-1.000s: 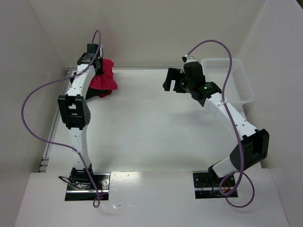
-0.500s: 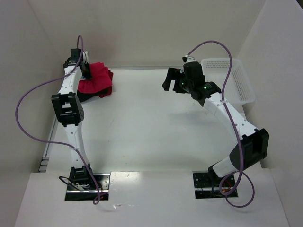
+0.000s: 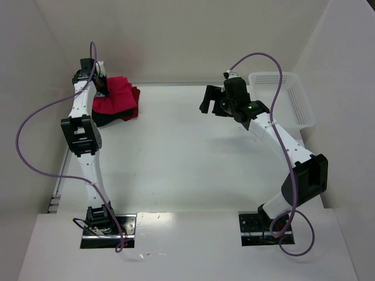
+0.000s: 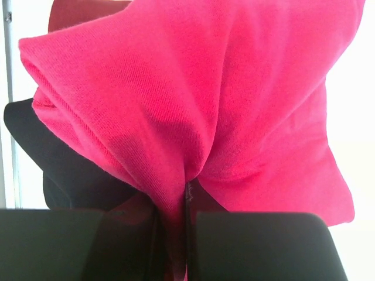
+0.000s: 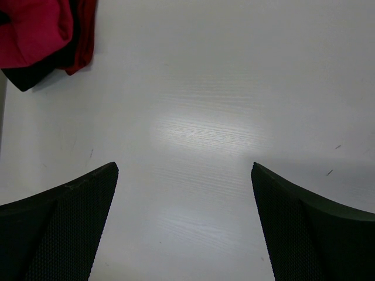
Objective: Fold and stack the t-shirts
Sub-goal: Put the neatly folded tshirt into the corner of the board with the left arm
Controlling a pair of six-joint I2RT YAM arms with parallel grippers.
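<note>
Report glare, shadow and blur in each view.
Top external: even light, with a bright sheen at the near edge of the white table. Left wrist: the crimson-pink cloth t-shirt fills the frame, knit sharp, background blown out white. Right wrist: glare patch mid-table; the right claw is dark at the bottom corners.

R gripper [image 5: 184,167] spread wide over white table [image 5: 234,64]; tees piled in top-L corner.
Two dark, fine-textured fingers [image 5: 64,228] come in from bottom L & bottom R, well apart, w/ only tabletop btwn them and a soft glare patch [image 5: 199,132] just beyond. Top-L: pink tee [image 5: 32,29] bunched on top; black tee [image 5: 26,79] shows under it along the lower edge; darker red tee [image 5: 87,35] peeks out on the pile's R side, touching the black one. Pile sits well apart from both fingers. A few tiny dark specks [image 5: 329,172] on table at far R.
</note>
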